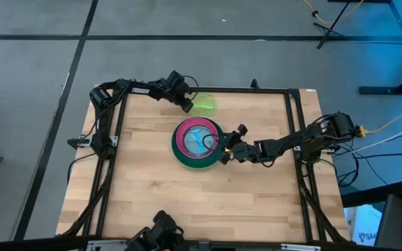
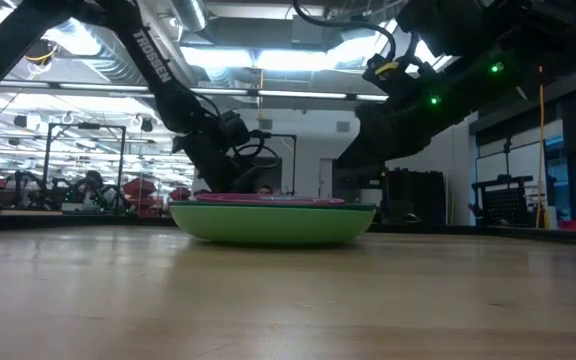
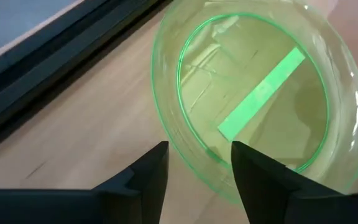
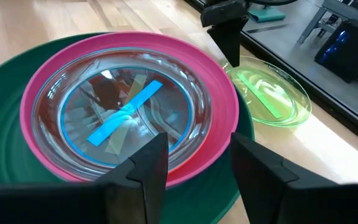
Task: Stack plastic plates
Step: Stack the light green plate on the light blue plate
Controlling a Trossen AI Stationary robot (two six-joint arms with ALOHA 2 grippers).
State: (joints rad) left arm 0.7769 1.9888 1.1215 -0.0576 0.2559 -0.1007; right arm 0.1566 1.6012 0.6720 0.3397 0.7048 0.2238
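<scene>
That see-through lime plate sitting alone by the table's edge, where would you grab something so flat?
By its rim. The lime plate lies flat and upright on the table, so only the thin raised edge gives the fingers something to pinch. The left gripper is open with the near rim between its fingers; coming in from that side, away from the stack, probably works best.

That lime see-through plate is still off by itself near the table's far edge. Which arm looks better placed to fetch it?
The left, probably. The left gripper is open with its fingers straddling the rim of the lime plate. The right gripper is open too, but sits at the stack, away from the lime plate.
</scene>
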